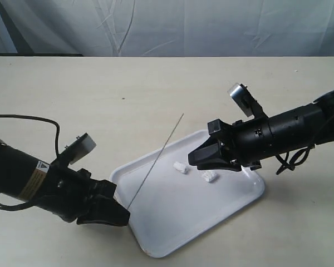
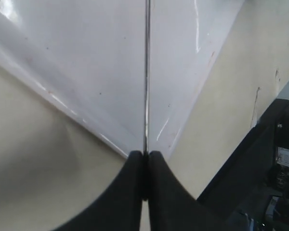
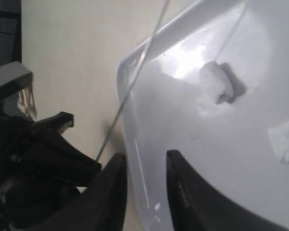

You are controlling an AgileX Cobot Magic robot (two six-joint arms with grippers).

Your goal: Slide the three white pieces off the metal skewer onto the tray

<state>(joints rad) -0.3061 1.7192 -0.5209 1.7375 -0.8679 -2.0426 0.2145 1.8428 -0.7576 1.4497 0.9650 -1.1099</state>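
**Skewer stripping, late stage.** The left gripper is clamped on the lower end of the metal skewer, just outside the tray at the corner nearest that arm. From there the rod rises at a slant across that corner, and its free tip stands in the air toward the table beyond. Held by one end and tilted this way, it probably lets anything pushed along it drop inside the rim.

The visible length of the rod is bare. Two white pieces lie loose on the tray floor toward its far edge, apart from each other and clear of the skewer. One is just ahead of the right gripper, the other beneath its jaws. A third is not visible and may be hidden under that arm.

The right gripper hovers low over the tray, jaws parted with nothing between them, beside the skewer without touching it. The stripping looks done, or nearly so.
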